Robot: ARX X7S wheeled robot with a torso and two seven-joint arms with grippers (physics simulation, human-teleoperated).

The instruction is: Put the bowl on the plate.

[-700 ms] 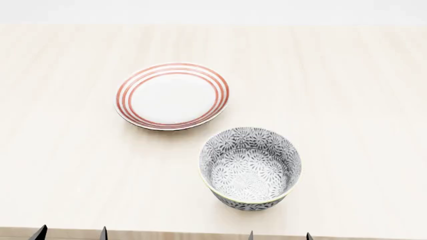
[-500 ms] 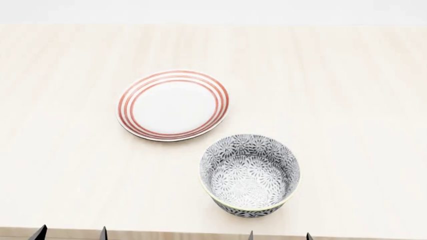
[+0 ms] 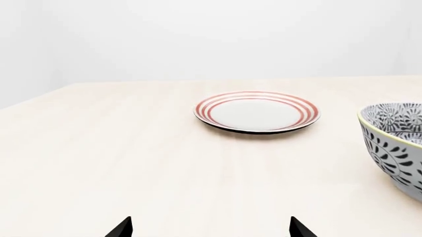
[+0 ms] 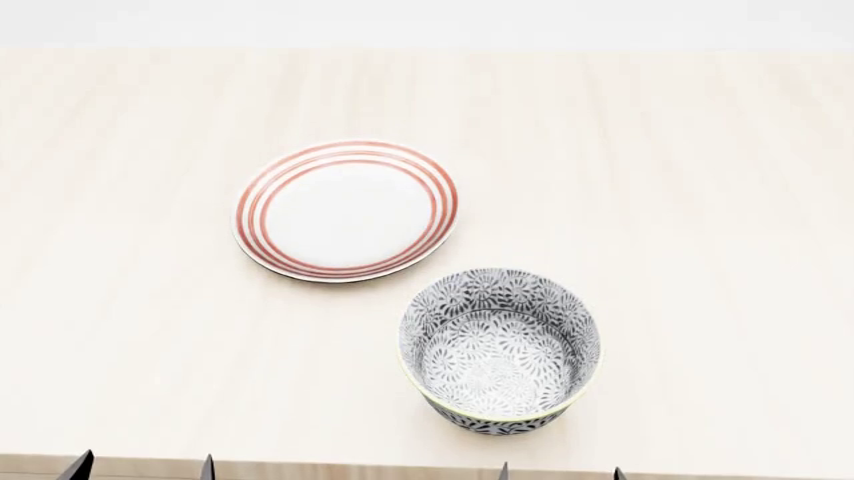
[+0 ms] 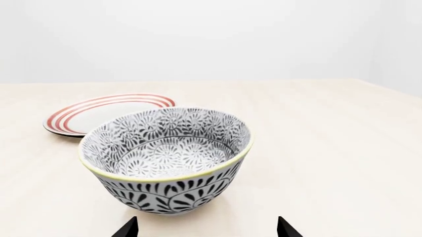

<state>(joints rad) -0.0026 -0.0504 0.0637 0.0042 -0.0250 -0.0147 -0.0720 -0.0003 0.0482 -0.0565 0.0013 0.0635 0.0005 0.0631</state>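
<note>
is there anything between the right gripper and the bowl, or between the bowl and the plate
Nothing visible. In the right wrist view the open right gripper faces the bowl across bare table. In the head view only a strip of bare wood separates the bowl from the empty plate beyond it and toward the left.

A pale, light-grained wooden bench (image 4: 694, 200) fills the head view, with a plain white wall (image 3: 211, 34) rising behind its far edge.
</note>
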